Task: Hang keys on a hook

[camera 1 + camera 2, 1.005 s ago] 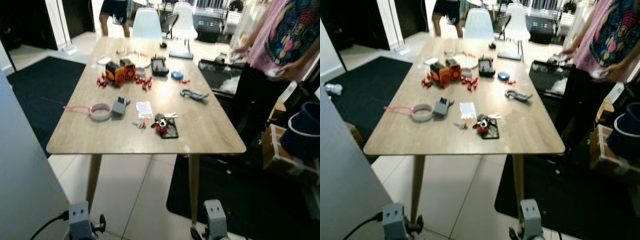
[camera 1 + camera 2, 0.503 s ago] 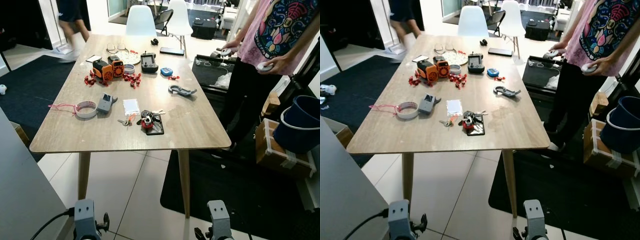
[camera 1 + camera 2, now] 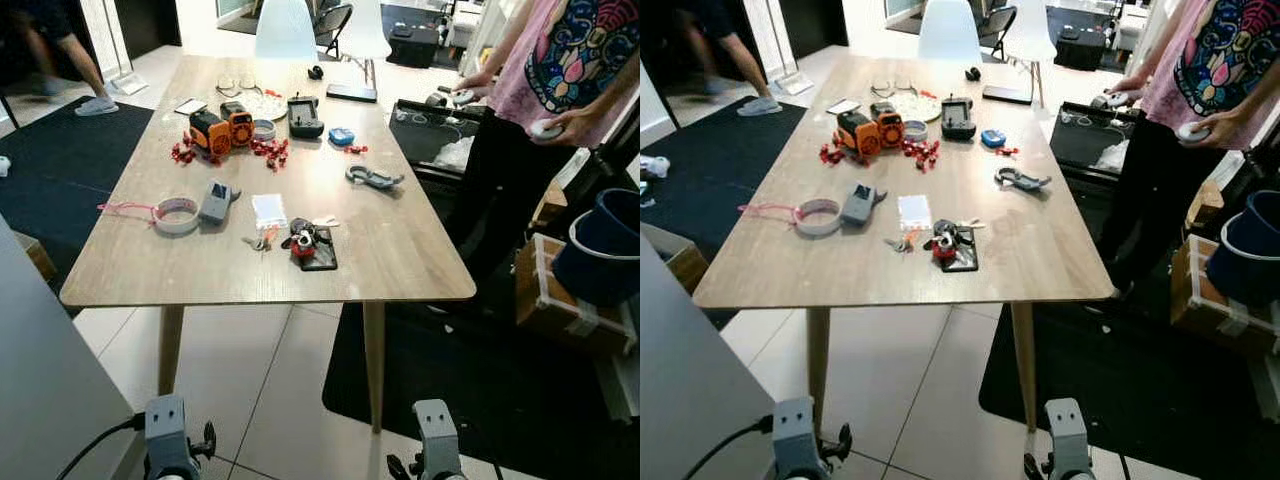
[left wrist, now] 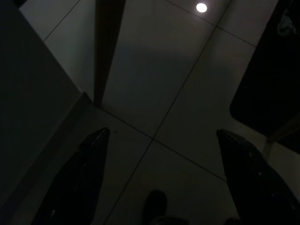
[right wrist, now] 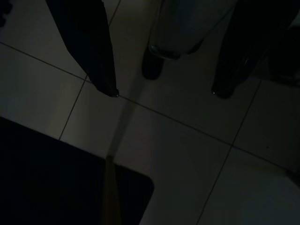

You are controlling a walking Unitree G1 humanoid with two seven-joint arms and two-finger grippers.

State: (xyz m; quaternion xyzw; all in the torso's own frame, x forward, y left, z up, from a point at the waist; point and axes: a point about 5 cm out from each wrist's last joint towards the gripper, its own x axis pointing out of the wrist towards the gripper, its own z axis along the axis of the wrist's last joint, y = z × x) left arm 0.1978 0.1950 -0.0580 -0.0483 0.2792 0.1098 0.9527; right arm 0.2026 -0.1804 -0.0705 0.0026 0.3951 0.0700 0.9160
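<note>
A small bunch of keys with an orange tag lies on the wooden table, near its front edge. Right beside it, a black base carries a red-and-black object with more metal keys on top; I cannot tell whether this is the hook. Both arms hang low in front of the table, their silver wrists at the bottom of the eye views. In the left wrist view, my left gripper is open over the tiled floor. My right gripper is also open above the floor, with nothing held.
On the table lie a tape roll, a grey device, a white card, an orange toy, red pieces, a controller and a carabiner. A person stands at the right, by a blue bucket. Another person walks far left.
The camera has shifted and steadied, so the table sits slightly differently in view. The person at the back has walked to the left. Both arms still hang idle.
</note>
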